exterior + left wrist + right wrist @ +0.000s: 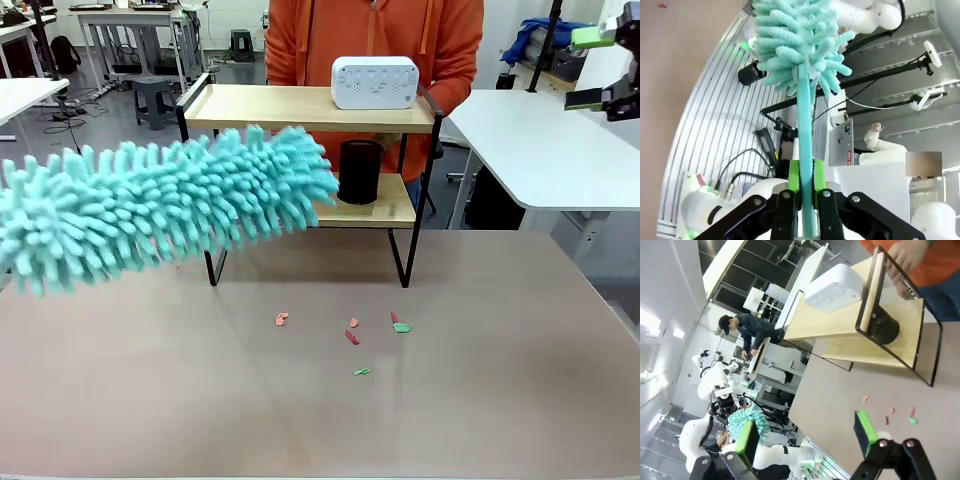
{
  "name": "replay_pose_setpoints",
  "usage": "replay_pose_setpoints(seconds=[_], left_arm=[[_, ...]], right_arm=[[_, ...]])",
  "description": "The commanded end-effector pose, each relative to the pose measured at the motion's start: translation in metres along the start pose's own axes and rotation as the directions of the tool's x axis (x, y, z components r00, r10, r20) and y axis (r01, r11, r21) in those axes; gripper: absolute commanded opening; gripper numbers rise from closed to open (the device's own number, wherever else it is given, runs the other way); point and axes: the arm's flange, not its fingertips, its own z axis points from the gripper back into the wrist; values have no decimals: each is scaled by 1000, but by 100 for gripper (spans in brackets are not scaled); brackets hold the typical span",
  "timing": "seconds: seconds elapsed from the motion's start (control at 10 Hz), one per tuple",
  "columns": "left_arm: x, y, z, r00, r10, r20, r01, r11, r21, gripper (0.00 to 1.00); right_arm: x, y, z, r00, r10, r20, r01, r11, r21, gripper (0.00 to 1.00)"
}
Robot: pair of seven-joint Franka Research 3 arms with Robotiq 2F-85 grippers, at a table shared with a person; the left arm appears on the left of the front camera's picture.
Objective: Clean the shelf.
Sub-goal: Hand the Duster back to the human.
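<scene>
Scraps of red, orange and green litter lie loose near the middle of the brown tabletop, just in front of the shelf. Judging by that, some of the dirt is probably off the boards, and what shows of both boards looks bare of crumbs. The job seems well along, though the part of the lower board behind the duster cannot be checked.

Above the tabletop's left half the teal microfibre duster slants in from the left edge. Its fluffy tip is level with the gap between the two boards near the shelf's middle, just beside a black cylinder on the lower board. Whether the fibres touch wood cannot be told. In the left wrist view, the left gripper is clamped on the duster's thin handle, green pads pressed to both sides. It sits well back from the shelf, a whole duster's length away.

The shelf stands at the tabletop's far edge, a little right of centre, with a white speaker-like box on the right part of its upper board. A person in an orange hoodie stands right behind it, one hand at the frame.

The right gripper hangs high beyond the far right corner, its jaws wide apart and empty, well clear of the shelf.
</scene>
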Motion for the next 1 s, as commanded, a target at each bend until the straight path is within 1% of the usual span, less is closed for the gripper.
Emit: replay_pose_setpoints(seconds=[0.0, 0.1, 0.2, 0.3, 0.4, 0.5, 0.6, 0.7, 0.8, 0.9], left_arm=[[28, 10, -21, 993, -17, -115, 12, 999, -41, 13], [46, 9, -32, 981, -44, -189, 31, 997, -70, 13], [62, 10, -43, 970, -58, -236, 35, 994, -101, 13], [76, 12, -55, 961, -46, -273, 23, 996, -86, 13], [85, 16, -62, 954, -47, -295, 19, 995, -96, 13], [91, 18, -66, 953, -42, -299, 13, 995, -97, 13], [96, 20, -68, 951, -49, -306, 16, 994, -108, 13], [99, 20, -70, 950, -62, -307, 26, 992, -121, 13], [101, 21, -70, 952, -61, -300, 25, 992, -123, 13], [104, 23, -70, 958, -77, -277, 38, 989, -143, 13]], right_arm=[[-2, 0, -29, 983, 22, -184, -15, 999, 38, 100], [-2, 2, -58, 966, 28, -257, -9, 997, 73, 100], [-8, 4, -85, 944, 38, -328, -8, 996, 92, 100], [-24, 12, -114, 909, 54, -413, -6, 993, 117, 100], [-43, 23, -134, 871, 85, -485, -6, 987, 162, 100], [-63, 32, -153, 821, 121, -557, -14, 981, 193, 100], [-83, 37, -170, 756, 152, -637, -17, 977, 214, 100], [-99, 42, -182, 689, 184, -701, 28, 960, 280, 100], [-115, 49, -190, 624, 216, -751, 65, 943, 325, 100], [-126, 53, -192, 594, 240, -767, 46, 943, 330, 100]])
